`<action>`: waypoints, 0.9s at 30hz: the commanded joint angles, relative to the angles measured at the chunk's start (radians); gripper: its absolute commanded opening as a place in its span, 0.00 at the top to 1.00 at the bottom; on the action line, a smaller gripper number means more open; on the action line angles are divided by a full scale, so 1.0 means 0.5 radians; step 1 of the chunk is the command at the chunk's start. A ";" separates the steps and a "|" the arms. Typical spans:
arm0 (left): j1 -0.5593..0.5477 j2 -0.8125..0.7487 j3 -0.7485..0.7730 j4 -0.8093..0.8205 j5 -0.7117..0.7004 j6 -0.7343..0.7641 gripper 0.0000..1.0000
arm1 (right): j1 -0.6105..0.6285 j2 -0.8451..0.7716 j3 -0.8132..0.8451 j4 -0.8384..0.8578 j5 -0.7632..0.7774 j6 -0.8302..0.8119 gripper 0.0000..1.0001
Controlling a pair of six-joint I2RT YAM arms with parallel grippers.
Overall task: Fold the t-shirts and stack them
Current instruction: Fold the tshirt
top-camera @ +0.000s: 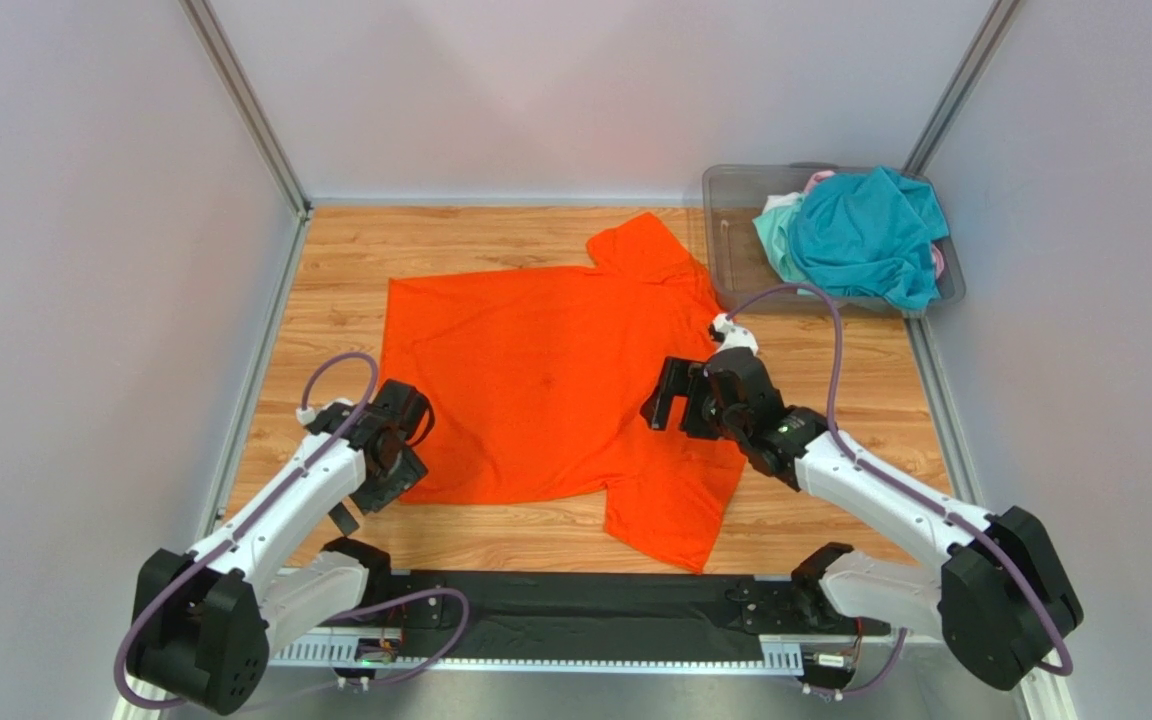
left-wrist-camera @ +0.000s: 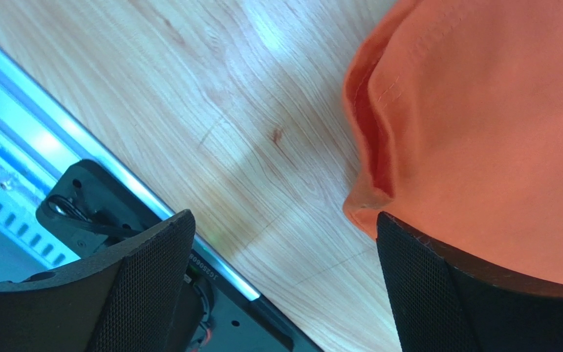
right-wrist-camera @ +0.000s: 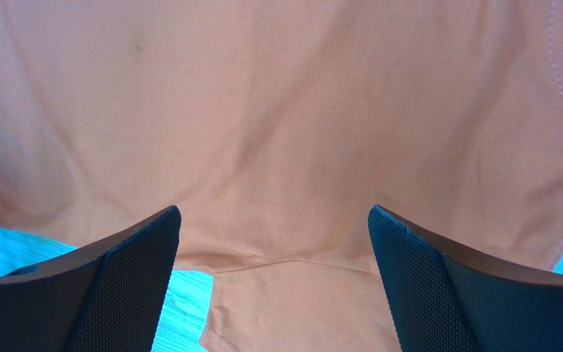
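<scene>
**A:** How far along are we with the folding?

**B:** At the very start, I'd say. The orange t-shirt [top-camera: 537, 375] lies spread open on the bench [top-camera: 342, 255] beside the clear plastic bin [top-camera: 728, 225]. One sleeve reaches up to the bin's near left corner. I see no fold in it, only a curled edge at the hem corner farthest from the bin.

**A:** Any stack yet?

**B:** None that shows. The other shirts sit bundled in the bin. All the folding and stacking is left to do.

**A:** Count them for me.

**B:** One orange shirt outside the bin. Inside it there is one teal t-shirt [top-camera: 868, 233] on top. A pale mint one [top-camera: 778, 228] shows at the side of the heap nearest the orange shirt. A sliver of pink [top-camera: 820, 179] peeks out at the bin's far rim. That makes four shirts by colour, though the heap could hide more. One bin, two arms.

**A:** And the tools?

**B:** The left tool [top-camera: 394, 428] is at that hem corner, well away from the bin. Its jaws are spread wide and grip nothing. The curled corner lies against one finger, not between the two.

**A:** The right?

**B:** The right tool [top-camera: 672, 398] hangs over the shirt's body on the bin side, between the two sleeves. It is just as wide open, with cloth beneath it and nothing held.
</scene>
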 commanded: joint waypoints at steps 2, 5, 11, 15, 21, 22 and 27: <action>-0.004 -0.035 0.123 -0.242 -0.205 -0.304 0.00 | 0.004 -0.089 -0.018 -0.014 0.089 -0.022 0.00; -0.004 -0.102 0.191 -0.274 -0.193 -0.295 0.00 | 0.001 -0.126 -0.027 -0.033 0.135 -0.019 0.00; -0.004 -0.127 0.117 -0.059 -0.009 -0.160 0.00 | -0.009 -0.159 -0.021 -0.069 0.144 0.008 0.00; -0.004 -0.044 0.077 -0.044 -0.043 -0.209 0.01 | -0.021 -0.178 -0.024 -0.097 0.160 0.012 0.00; 0.014 0.109 0.044 0.018 -0.138 -0.270 0.16 | -0.045 -0.187 -0.033 -0.122 0.175 0.008 0.00; 0.036 0.125 0.037 0.024 -0.153 -0.273 0.19 | -0.048 -0.190 -0.036 -0.122 0.178 0.005 0.00; 0.165 0.204 -0.073 0.251 -0.080 -0.142 0.39 | -0.067 -0.178 -0.042 -0.125 0.181 0.002 0.00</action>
